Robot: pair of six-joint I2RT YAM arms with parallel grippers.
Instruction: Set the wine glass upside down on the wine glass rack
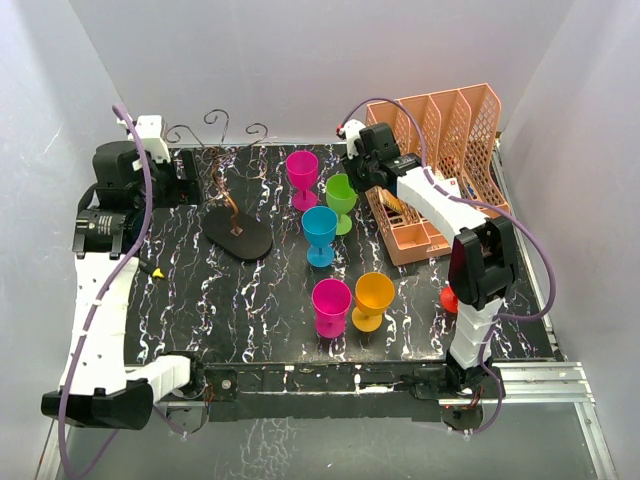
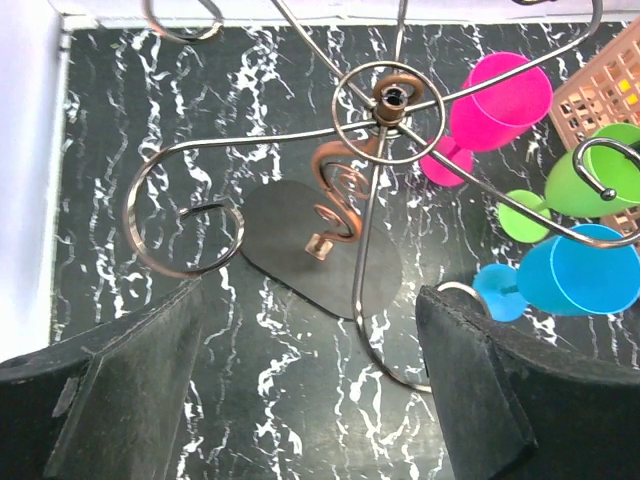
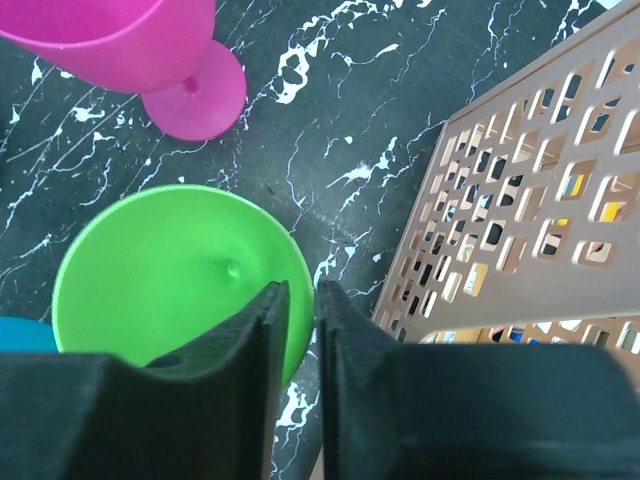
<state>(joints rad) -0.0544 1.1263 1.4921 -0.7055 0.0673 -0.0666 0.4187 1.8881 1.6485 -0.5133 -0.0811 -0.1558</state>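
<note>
Your green plastic wine glass (image 1: pixel 341 195) (image 3: pixel 170 270) stands upright, mouth up, near the middle of the black marbled table (image 1: pixel 180 310), just beside the peach slotted desk organizer (image 1: pixel 450 130) (image 3: pixel 520 200); your right gripper (image 1: pixel 356 170) (image 3: pixel 300 292) is closed on its rim, one finger inside the bowl and the other outside, with only a thin gap between them; the foot rests on the table.

The wire wine glass rack (image 1: pixel 238 232) (image 2: pixel 390 95) is to the left of the glass, well apart from it; it has a dark oval base, a thin copper post and curled wire arms on top, and no glass hangs on the arms.

Your left gripper (image 1: pixel 185 178) (image 2: pixel 312 292) hovers at the left side of the rack, its fingers spread wide and holding nothing; in the left wrist view the base lies between them, lower down.

Around the green glass you see a pink glass (image 1: pixel 302 172) (image 3: pixel 110 40) behind it and a blue glass (image 1: pixel 320 228) (image 2: pixel 590 270) in front, both very near; a magenta glass (image 1: pixel 332 302) and an orange glass (image 1: pixel 374 295) stand side by side closer to the near edge, all upright.
</note>
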